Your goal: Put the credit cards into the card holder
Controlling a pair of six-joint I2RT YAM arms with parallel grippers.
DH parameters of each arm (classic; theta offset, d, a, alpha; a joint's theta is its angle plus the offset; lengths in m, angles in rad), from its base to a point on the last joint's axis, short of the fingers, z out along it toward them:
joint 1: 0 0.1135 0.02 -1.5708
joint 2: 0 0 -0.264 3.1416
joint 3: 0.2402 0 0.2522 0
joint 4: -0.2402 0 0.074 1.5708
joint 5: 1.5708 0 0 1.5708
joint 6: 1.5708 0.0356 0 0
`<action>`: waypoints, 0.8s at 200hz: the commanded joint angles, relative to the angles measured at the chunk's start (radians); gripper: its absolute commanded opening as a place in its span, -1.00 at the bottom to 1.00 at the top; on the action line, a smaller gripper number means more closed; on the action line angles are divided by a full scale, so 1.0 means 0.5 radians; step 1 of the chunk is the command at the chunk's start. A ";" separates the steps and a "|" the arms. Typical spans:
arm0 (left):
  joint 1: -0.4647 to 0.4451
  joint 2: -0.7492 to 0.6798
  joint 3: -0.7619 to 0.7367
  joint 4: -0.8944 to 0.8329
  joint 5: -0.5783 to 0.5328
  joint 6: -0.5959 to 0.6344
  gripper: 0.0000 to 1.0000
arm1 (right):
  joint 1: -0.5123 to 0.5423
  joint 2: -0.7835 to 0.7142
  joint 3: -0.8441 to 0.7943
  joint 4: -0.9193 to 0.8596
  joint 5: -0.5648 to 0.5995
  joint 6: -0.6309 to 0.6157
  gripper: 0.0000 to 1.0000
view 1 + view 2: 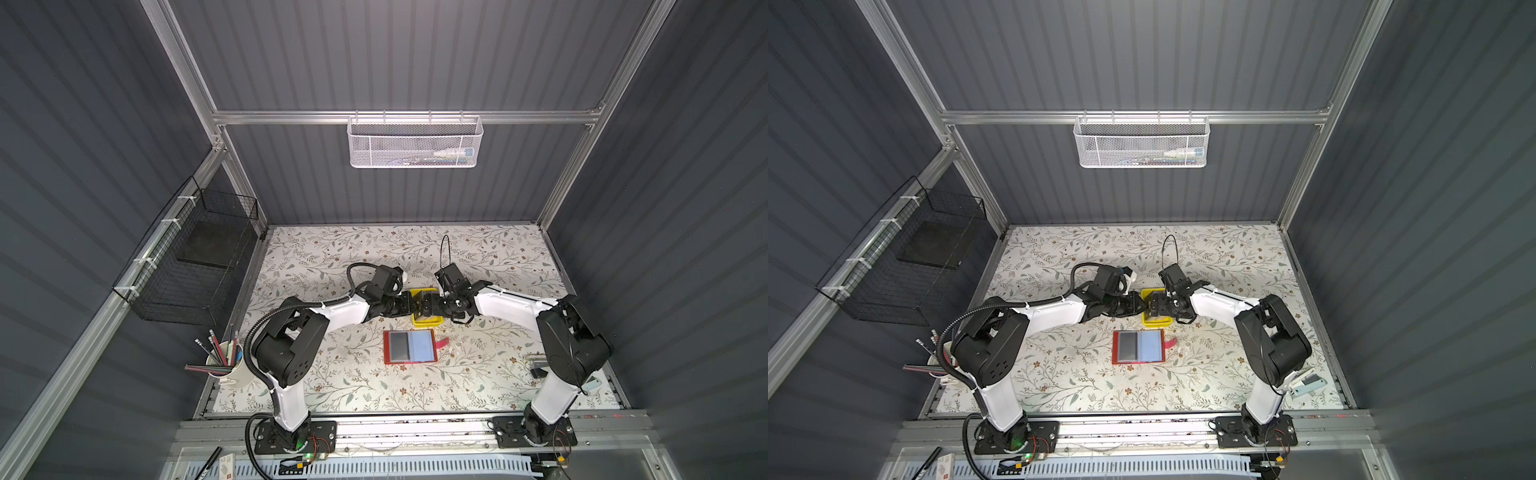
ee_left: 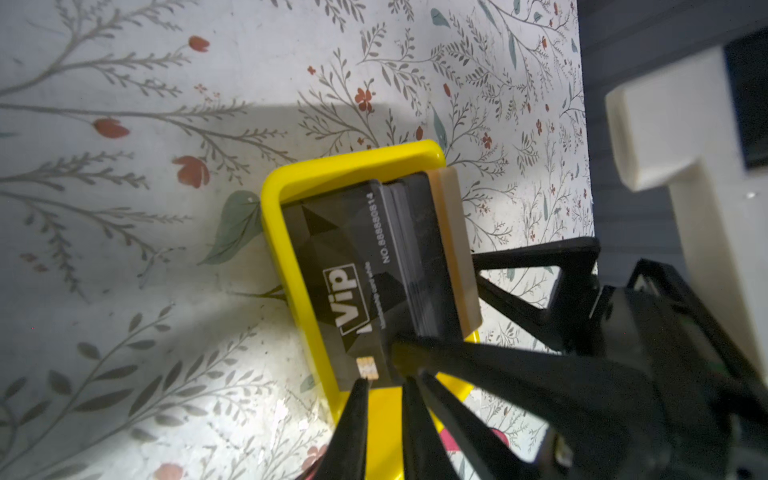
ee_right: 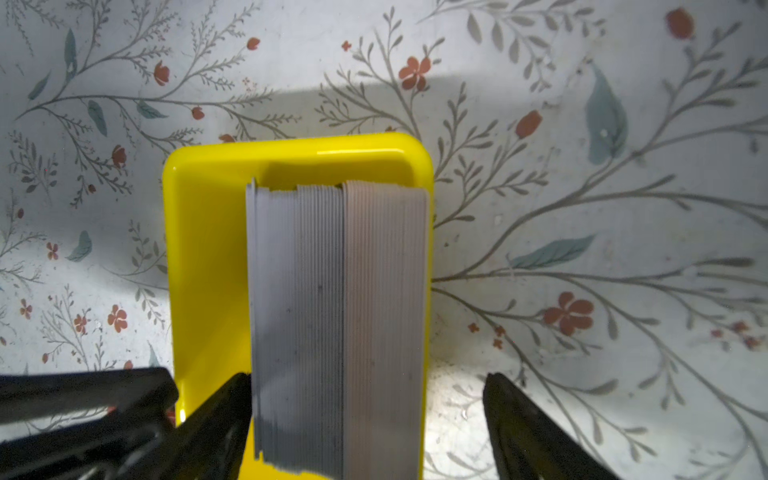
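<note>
**Left gripper** [image 2: 385,384]: narrow. Jaws slightly open at the near bottom edge of the black VIP card [image 2: 345,282], close to its chip corner.

**Black VIP card:** front card of the stack, facing the left gripper. Not yet drawn clear of the rest.

**Credit cards** [image 3: 332,311]: thick stack standing on edge in the yellow tray [image 3: 208,270], directly between the two grippers. Grey cards on the left gripper's side, tan cards on the far side.

**Right gripper** [image 3: 368,378]: wide, straddling the stack. One finger touching the grey side, the other standing apart from the tan side. Nothing held.

**Card holder** [image 1: 386,348]: open flat on the worktop [image 1: 498,257], apart from both grippers, on the side toward the arm bases.
- Left pocket: grey card [image 1: 398,345].
- Right pocket: light-blue card [image 1: 422,345].
- Snap tab [image 1: 442,342]: out past the right edge.

**Progress, by judgement:** early.
- Done: two cards apparently filed.
- Left: nearly the whole stack in the tray.
- Next: probably the black VIP card, not yet gripped, insertion not yet begun.
</note>
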 commanded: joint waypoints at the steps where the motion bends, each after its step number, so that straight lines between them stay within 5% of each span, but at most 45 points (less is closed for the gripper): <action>1: -0.002 -0.059 -0.015 -0.011 0.020 0.064 -0.65 | -0.051 0.029 0.047 -0.060 0.060 -0.014 0.74; 83: -0.003 -0.046 0.010 -0.031 -0.005 0.100 -0.65 | -0.015 -0.100 -0.070 -0.065 -0.112 -0.103 0.74; 160: -0.003 -0.006 0.057 -0.017 0.026 0.087 -0.66 | -0.047 0.052 0.049 -0.103 0.016 -0.092 0.75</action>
